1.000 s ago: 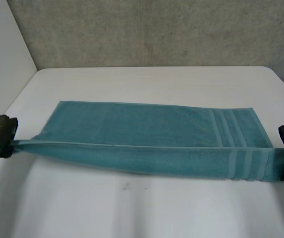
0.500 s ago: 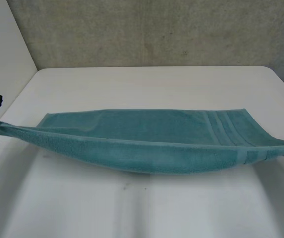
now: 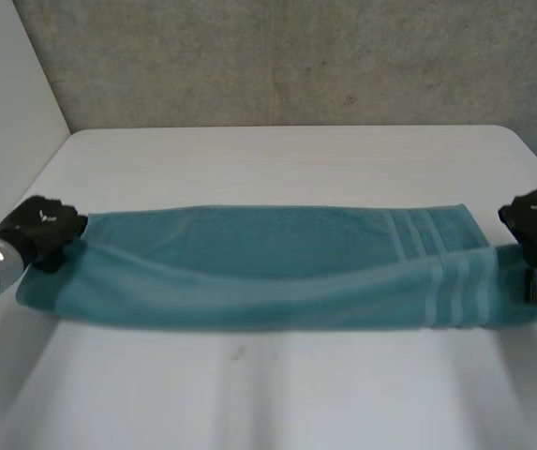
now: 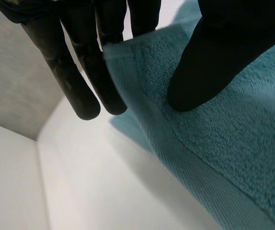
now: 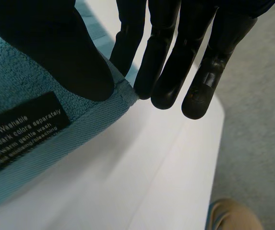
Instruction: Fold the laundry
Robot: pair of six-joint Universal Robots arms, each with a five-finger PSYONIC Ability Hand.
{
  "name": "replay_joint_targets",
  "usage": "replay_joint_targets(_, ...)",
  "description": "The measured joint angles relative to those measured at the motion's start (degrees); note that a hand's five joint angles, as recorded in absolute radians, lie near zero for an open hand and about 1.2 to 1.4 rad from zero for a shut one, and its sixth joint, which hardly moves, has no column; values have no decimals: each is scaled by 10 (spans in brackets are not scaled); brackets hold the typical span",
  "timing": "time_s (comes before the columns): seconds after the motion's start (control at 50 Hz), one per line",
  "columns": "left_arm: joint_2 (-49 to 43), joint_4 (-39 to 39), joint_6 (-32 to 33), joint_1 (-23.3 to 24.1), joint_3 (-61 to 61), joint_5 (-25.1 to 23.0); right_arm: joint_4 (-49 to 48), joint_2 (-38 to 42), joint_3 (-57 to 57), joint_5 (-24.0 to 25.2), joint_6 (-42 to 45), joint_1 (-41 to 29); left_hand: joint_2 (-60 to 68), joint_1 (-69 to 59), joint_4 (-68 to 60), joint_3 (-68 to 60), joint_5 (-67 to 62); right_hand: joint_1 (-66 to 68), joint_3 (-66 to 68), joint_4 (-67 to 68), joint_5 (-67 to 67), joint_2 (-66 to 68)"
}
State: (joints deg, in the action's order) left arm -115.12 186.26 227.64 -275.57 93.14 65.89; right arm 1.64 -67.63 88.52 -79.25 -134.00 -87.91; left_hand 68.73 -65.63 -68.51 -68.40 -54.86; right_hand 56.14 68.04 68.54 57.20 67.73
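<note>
The teal towel (image 3: 277, 267) lies folded lengthwise across the white table (image 3: 277, 159). The left hand (image 3: 41, 225) pinches its left-end corner between thumb and fingers. The right hand (image 3: 535, 217) likewise pinches the right-end corner, by the care label (image 5: 19, 132). Risk: an uneven release may let the upper layer slide and skew the edges.

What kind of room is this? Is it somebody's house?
Probably a robot test room or lab, not a house. The white table sits by a plain grey wall, and two black machine hands, the left hand and the right hand, pinch the ends of one teal towel.
</note>
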Motion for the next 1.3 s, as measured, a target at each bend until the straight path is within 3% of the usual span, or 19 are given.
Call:
replay_joint_targets(0.12, -76, 73, -12, 29, -81, 60, -79, 75, -66, -23, -19, -22, 0, 0, 0, 0, 0, 0, 0, 0, 0, 0)
replay_joint_targets(0.26, -138, 95, -16, 50, -155, 95, -129, 157, -148, -63, -18, -50, 0, 0, 0, 0, 0, 0, 0, 0, 0, 0)
replay_joint_targets(0.66, -237, 163, -20, 92, -252, 110, -213, 307, -307, -93, -16, -95, 0, 0, 0, 0, 0, 0, 0, 0, 0, 0)
replay_joint_targets(0.68, -238, 165, -20, 94, -252, 111, -214, 311, -312, -94, -15, -96, 0, 0, 0, 0, 0, -45, -39, -43, -36, -48)
replay_joint_targets(0.7, -240, 169, -19, 97, -252, 111, -215, 315, -317, -95, -15, -97, 0, 0, 0, 0, 0, -149, -168, -172, -159, -179)
replay_joint_targets(0.74, -241, 175, -18, 102, -249, 112, -216, 318, -320, -97, -15, -99, 0, 1, 0, 0, 0, -214, -265, -269, -253, -272)
replay_joint_targets(0.78, -241, 177, -17, 104, -247, 112, -216, 319, -321, -98, -15, -99, -73, 71, 62, 61, 59, -214, -265, -269, -253, -272)
replay_joint_targets(0.8, -239, 182, -16, 109, -243, 112, -216, 319, -321, -100, -16, -100, -73, 71, 62, 61, 59, -308, -360, -366, -349, -370)
replay_joint_targets(0.82, -238, 184, -16, 112, -240, 112, -216, 319, -320, -102, -16, -102, -340, 376, 328, 335, 324, -405, -486, -490, -471, -490)
replay_joint_targets(0.86, -236, 187, -15, 116, -236, 113, -215, 318, -319, -104, -17, -103, -351, 389, 340, 346, 337, -432, -534, -534, -513, -529)
replay_joint_targets(0.88, -232, 191, -14, 120, -231, 113, -215, 317, -318, -107, -18, -104, -489, 514, 491, 482, 471, -432, -534, -534, -513, -529)
replay_joint_targets(0.92, -223, 195, -13, 125, -223, 114, -213, 301, -308, -113, -25, -105, -564, 542, 563, 557, 521, -440, -556, -550, -532, -549)
replay_joint_targets(1.12, -114, 192, -19, 127, -148, 130, -199, 165, -211, -113, -77, -97, -567, 542, 565, 558, 521, -440, -556, -550, -532, -549)
replay_joint_targets(1.14, -87, 191, -24, 125, -127, 134, -188, 127, -180, -109, -90, -91, -567, 542, 565, 558, 521, -440, -556, -550, -532, -549)
replay_joint_targets(1.3, -1, 188, -68, 111, -49, 138, -126, 39, -99, -74, -112, -56, -568, 542, 565, 558, 521, -440, -556, -550, -532, -549)
